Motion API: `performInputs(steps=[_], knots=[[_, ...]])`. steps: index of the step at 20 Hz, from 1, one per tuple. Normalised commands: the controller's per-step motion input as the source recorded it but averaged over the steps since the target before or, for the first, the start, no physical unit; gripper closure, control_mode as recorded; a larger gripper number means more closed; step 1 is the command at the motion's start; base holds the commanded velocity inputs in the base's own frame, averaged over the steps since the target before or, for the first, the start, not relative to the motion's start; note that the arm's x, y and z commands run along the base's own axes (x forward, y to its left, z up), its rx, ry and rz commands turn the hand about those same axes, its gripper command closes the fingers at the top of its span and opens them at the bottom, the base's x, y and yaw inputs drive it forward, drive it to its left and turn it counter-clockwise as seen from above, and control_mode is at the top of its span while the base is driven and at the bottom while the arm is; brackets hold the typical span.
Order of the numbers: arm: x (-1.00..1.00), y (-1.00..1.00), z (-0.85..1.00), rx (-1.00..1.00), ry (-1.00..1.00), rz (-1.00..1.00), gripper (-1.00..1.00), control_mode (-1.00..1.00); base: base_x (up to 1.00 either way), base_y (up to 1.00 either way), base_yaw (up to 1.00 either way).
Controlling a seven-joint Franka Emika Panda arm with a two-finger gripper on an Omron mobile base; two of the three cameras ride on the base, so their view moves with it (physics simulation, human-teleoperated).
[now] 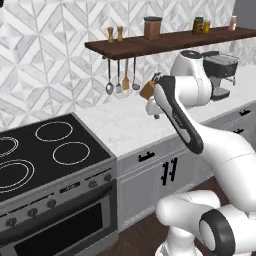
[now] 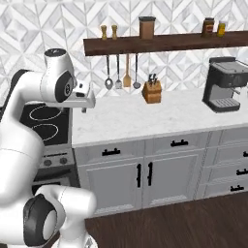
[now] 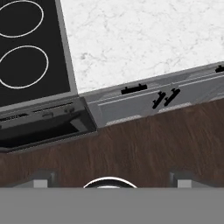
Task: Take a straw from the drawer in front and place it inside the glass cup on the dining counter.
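You should expect the straw to be very light, slim and smooth, apt to roll or slip and to crush under a hard squeeze, so plan to take it crosswise near its middle with a gentle close; it presumably lies inside the shut drawer [image 3: 133, 89], whose dark handle [image 3: 134, 89] sits ahead of and below the gripper [image 3: 111, 179]. Your gripper hangs high above the wooden floor [image 3: 144, 140] in front of the cabinets, jaws spread as wide as they go, holding and touching nothing. You will need to pull that handle first.
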Motion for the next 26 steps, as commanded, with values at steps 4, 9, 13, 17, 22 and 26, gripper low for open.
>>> performInputs(steps=[4,9,13,17,22,26], knots=[[0.00,0.00,0.00,0.00,0.00,0.00,-1.00,1.00,0.00,0.96,-0.57],[0.00,0.00,0.00,0.00,0.00,0.00,-1.00,1.00,0.02,0.81,-0.59],[0.00,0.00,0.00,0.00,0.00,0.00,-1.00,1.00,0.11,0.61,-0.58],[0.00,0.00,0.00,0.00,0.00,0.00,-1.00,1.00,0.04,0.67,-0.56],[0.00,0.00,0.00,0.00,0.00,0.00,-1.00,1.00,-0.05,0.85,-0.49],[0.00,0.04,0.00,0.03,0.00,-0.09,-1.00,-1.00,-0.01,0.55,-0.30]])
